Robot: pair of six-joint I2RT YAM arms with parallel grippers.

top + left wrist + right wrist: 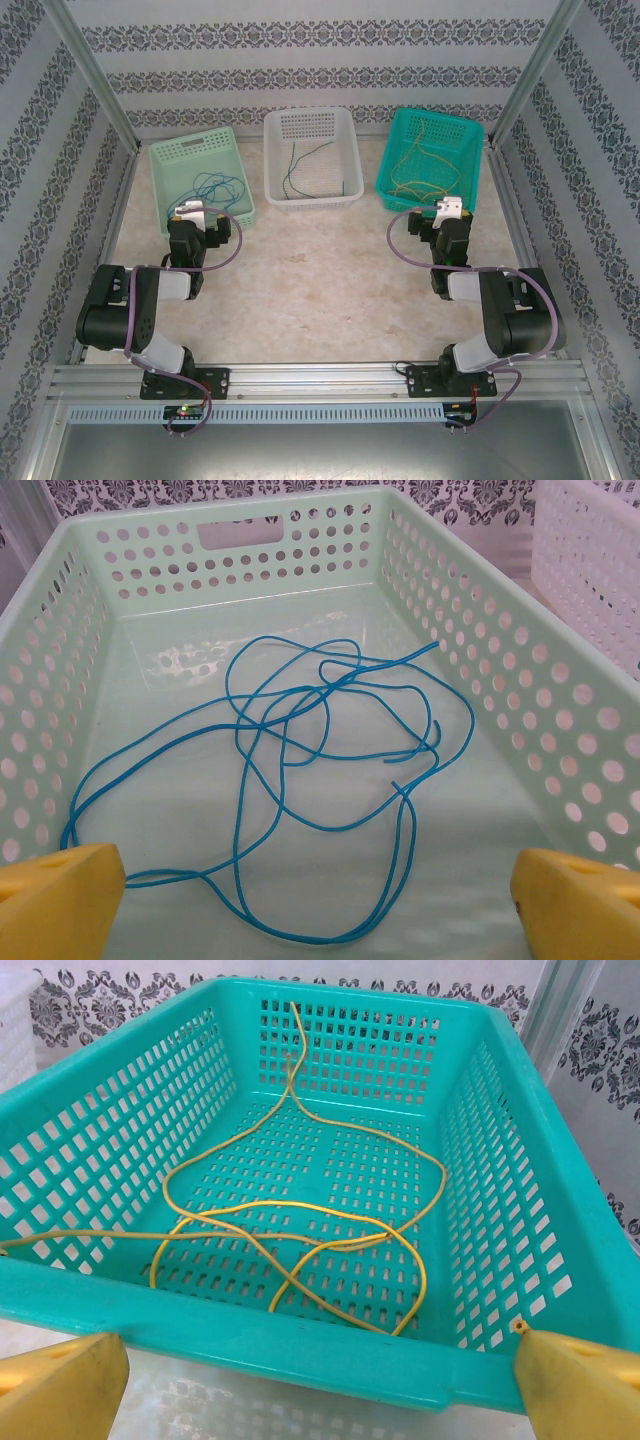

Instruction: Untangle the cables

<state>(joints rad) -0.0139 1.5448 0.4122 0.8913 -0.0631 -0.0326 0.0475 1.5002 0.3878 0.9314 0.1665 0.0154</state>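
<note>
The left hand (320,908) and right hand (320,1385) hang wide and empty at baskets (310,120) along the desk's (320,280) far edge, where blue cable (404,830), yellow cable (300,1204) and green cable (322,150) lie separated, seemingly almost done, though each loops over itself.

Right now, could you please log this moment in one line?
left gripper open | light-green basket holds blue cable | right gripper open | teal basket holds yellow cable

The left arm (110,315) and right arm (515,320) have black joints, pale grey link shells (172,286), white wrist caps (190,211), looping purple cables (238,240) and black base plates (190,382); fingertips (55,900) are yellow.
</note>
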